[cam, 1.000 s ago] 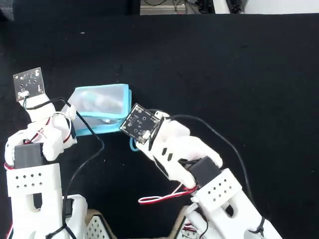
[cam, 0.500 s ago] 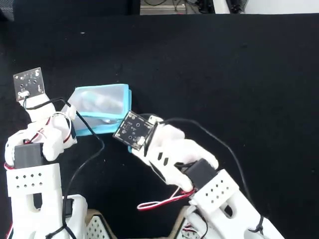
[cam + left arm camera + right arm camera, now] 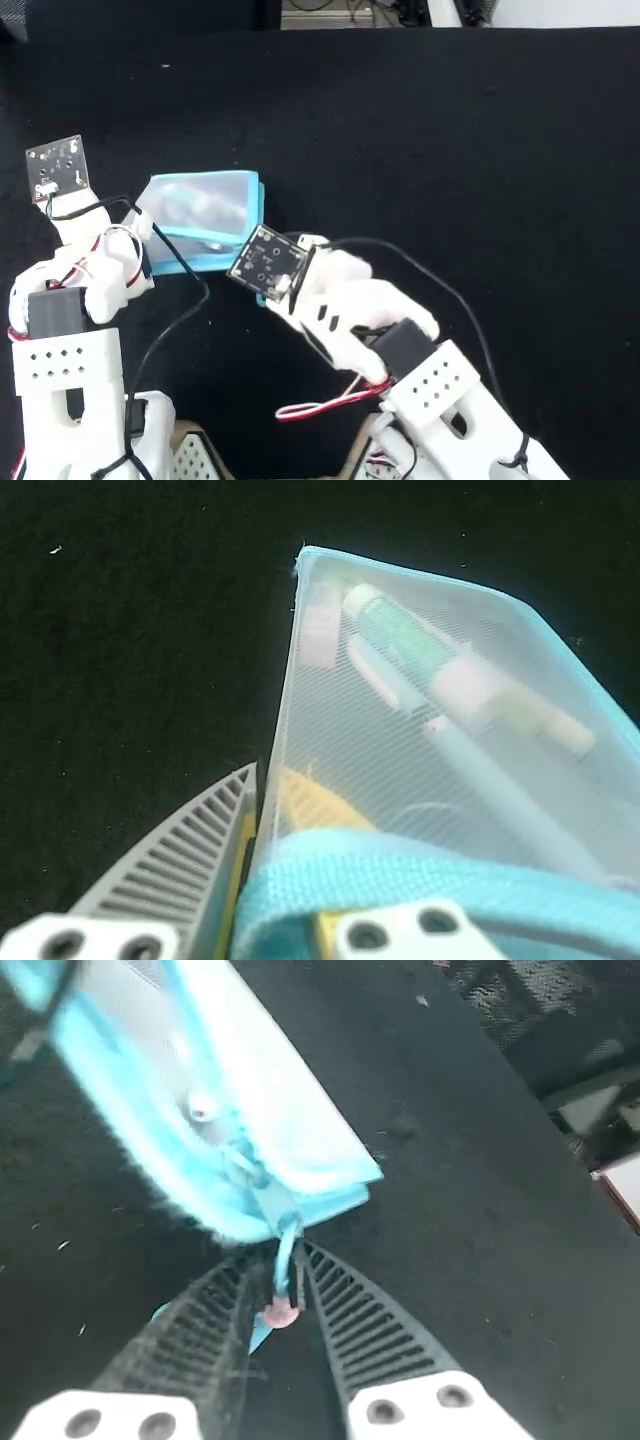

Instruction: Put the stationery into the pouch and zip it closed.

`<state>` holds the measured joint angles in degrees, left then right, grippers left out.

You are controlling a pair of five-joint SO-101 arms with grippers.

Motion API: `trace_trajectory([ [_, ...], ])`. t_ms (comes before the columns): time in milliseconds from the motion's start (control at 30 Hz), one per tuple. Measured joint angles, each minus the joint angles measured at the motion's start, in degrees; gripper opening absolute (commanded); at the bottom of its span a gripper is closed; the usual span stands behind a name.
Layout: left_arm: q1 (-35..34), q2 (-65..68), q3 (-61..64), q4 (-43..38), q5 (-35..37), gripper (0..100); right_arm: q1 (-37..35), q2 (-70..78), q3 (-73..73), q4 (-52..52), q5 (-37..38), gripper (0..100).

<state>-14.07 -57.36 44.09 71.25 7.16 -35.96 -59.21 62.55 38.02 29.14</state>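
Note:
The light blue mesh pouch lies left of the table's middle. Through its mesh I see a green-and-white marker, a pale blue pen and a white eraser inside. My left gripper is shut on the pouch's blue band at its left near corner. The pouch also hangs just beyond my right gripper, which is shut on the zipper pull at the pouch's near edge, with a pink bead on the cord. In the high view the right arm's wrist board covers that grip.
The black table cloth stretches bare to the right and behind the pouch. Both white arm bases stand at the near edge, with loose cables between them. Room clutter lies past the far edge.
The right gripper has closed on the zipper pull at the pouch's near edge. The left arm and the pouch have stayed put.

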Motion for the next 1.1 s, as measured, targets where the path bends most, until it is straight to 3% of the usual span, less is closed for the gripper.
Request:
trace_trajectory([
  [500,0.0,0.09,-3.16,0.09,0.09,3,2.02,0.0,-4.84,-0.09,0.0,1.1],
  [700,-0.26,0.18,-8.53,0.44,-4.31,4,2.02,0.0,-5.27,0.62,0.0,1.1],
  [933,-0.35,0.09,-14.07,0.44,-5.1,20,2.02,-3.52,-10.9,7.74,0.0,1.1],
  [1100,0.0,0.09,-14.15,0.44,-5.1,21,2.02,-6.51,-15.65,14.68,0.0,1.1],
])
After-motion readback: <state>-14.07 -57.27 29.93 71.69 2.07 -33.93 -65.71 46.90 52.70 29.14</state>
